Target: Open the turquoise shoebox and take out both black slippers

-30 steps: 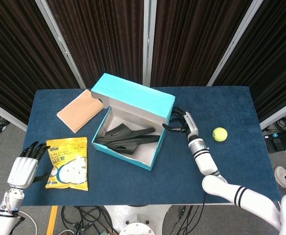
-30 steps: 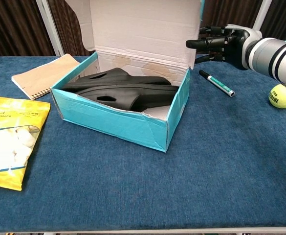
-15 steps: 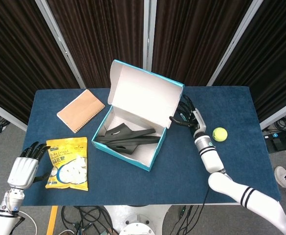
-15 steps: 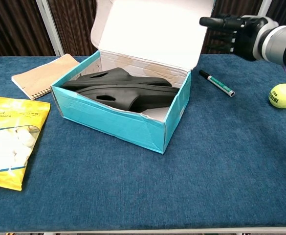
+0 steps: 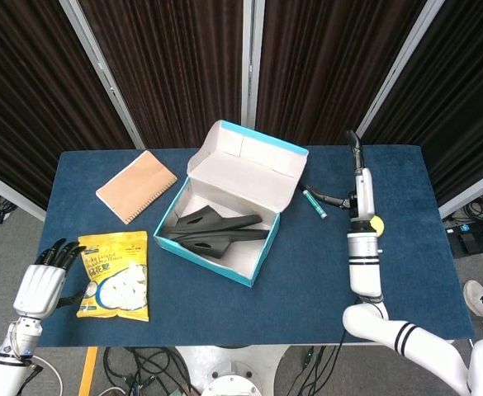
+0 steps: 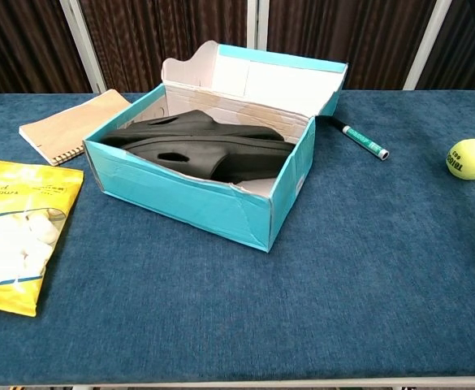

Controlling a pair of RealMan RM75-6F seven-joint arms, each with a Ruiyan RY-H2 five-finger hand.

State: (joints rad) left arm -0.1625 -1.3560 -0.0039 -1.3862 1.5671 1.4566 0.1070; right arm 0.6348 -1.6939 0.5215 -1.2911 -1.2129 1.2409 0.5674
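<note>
The turquoise shoebox (image 5: 267,247) (image 6: 180,199) stands open in the middle of the table, its lid (image 5: 245,161) (image 6: 253,77) folded back past upright. Both black slippers (image 5: 215,232) (image 6: 209,146) lie stacked inside it. My right hand (image 5: 359,177) is raised above the table to the right of the box, fingers stretched out, holding nothing and clear of the lid. My left hand (image 5: 44,280) hovers off the table's front left corner with its fingers spread and empty. The chest view shows neither hand clearly.
A tan spiral notebook (image 5: 136,186) (image 6: 71,123) lies left of the box. A yellow marshmallow bag (image 5: 115,275) (image 6: 14,236) sits at the front left. A green pen (image 5: 314,202) (image 6: 365,140) and a tennis ball (image 5: 376,224) (image 6: 470,158) lie to the right.
The lid has swung from upright to leaning back behind the box. My right hand let go of it and rose up and to the right. The left hand has not moved.
</note>
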